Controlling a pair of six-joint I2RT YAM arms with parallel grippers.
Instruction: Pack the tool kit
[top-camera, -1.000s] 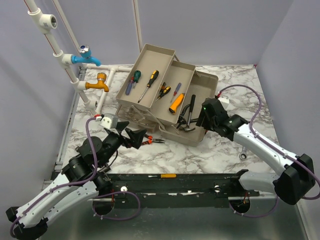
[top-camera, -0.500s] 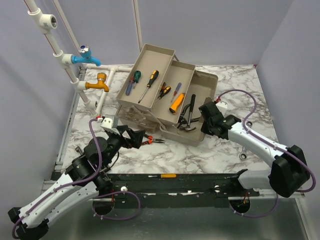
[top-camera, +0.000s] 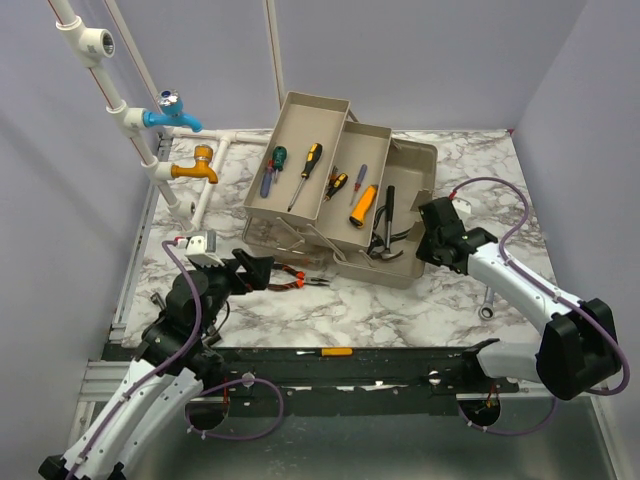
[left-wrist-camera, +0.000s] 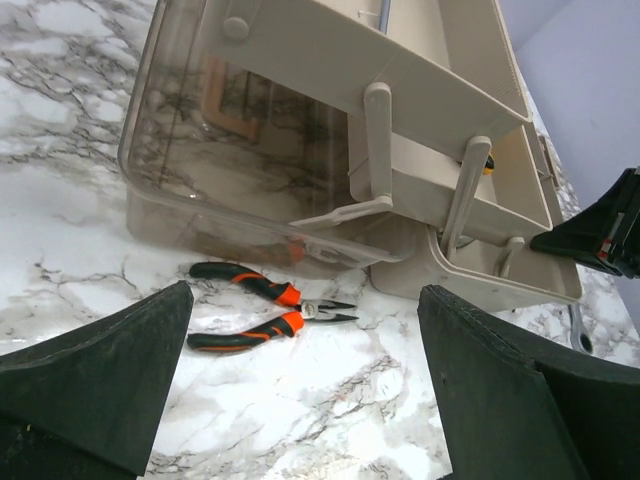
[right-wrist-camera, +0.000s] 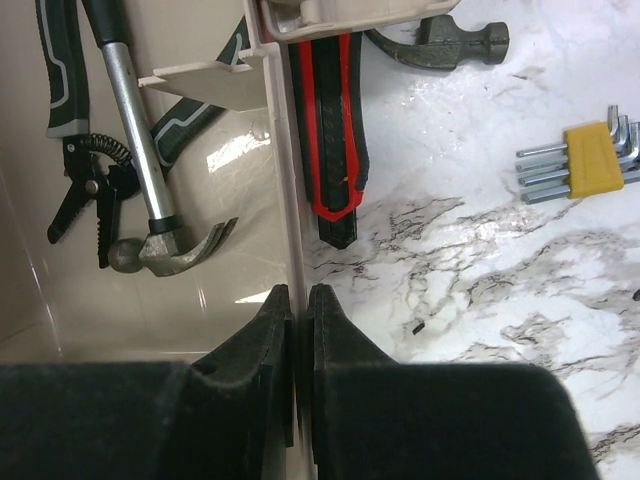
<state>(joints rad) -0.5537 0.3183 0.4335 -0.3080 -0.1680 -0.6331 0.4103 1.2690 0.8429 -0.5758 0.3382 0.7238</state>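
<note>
the toolbox (top-camera: 385, 272) has slid a little to the right, trays fanned open. the right gripper (right-wrist-camera: 297, 290) has closed in on the toolbox's right wall and now pinches that thin wall. the left gripper (left-wrist-camera: 300, 296) has drawn back from the toolbox's near-left side, jaws spread wide, holding nothing. orange-handled pliers (left-wrist-camera: 262, 305) lie just in front of the toolbox, and a hammer (right-wrist-camera: 135, 180) lies inside it.

Non-task items: white plastic pipe assembly (top-camera: 107, 80) at the far-left edge of the white, grey-veined marble-patterned table (top-camera: 470, 170), rising along the pale lilac wall (top-camera: 420, 60). A blue tap (top-camera: 170, 115) sits above an orange tap (top-camera: 195, 165); both project rightward.
</note>
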